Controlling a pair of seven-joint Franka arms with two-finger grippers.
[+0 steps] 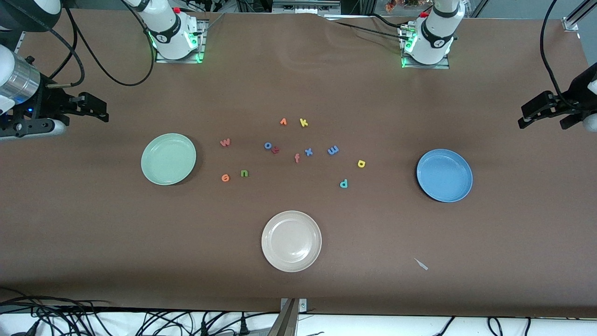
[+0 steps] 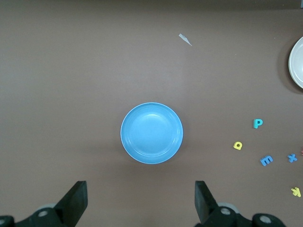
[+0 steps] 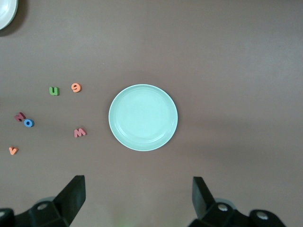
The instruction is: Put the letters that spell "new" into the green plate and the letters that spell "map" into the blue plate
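- I see the green plate [image 1: 168, 159] on the brown desk [image 1: 298, 84] toward the right arm's end, and the blue plate [image 1: 444, 175] toward the left arm's end; both hold nothing.
- All letters lie loose on the desk between these two plates.
- Salmon "w" [image 1: 225, 142], orange "e" [image 1: 225, 177] and green "n" [image 1: 244, 173] sit just beside the green plate; the "w" lies farther from the front camera than the other two.
- Blue "m" [image 1: 333, 150], yellow "a" [image 1: 361, 163] and teal "p" [image 1: 343, 184] lie on the blue plate's side of the cluster, the "p" nearest the front camera.
- Other readable letters: yellow "k" [image 1: 303, 122], blue "x" [image 1: 308, 151], blue "o" [image 1: 268, 145], reddish "f" [image 1: 297, 158], plus an orange wedge letter [image 1: 283, 122]. A dark red letter touches the "o"; I cannot read it.
- A cream plate [image 1: 291, 241] sits nearer the front camera than the letters.
- The left claw [image 2: 141, 198] hangs over the desk beside the blue plate, jaws wide apart, gripping nothing.
- The right claw [image 3: 137, 196] hangs beside the green plate, jaws likewise apart and bare.
- The left wrist view shows only the "map" letters, "x", "k", a sliver of the "f" and a pale scrap [image 2: 185, 39]; the right wrist view shows only "n", "e", "w", "o", the dark red letter and the wedge.
- Only the front view shows the whole "f".
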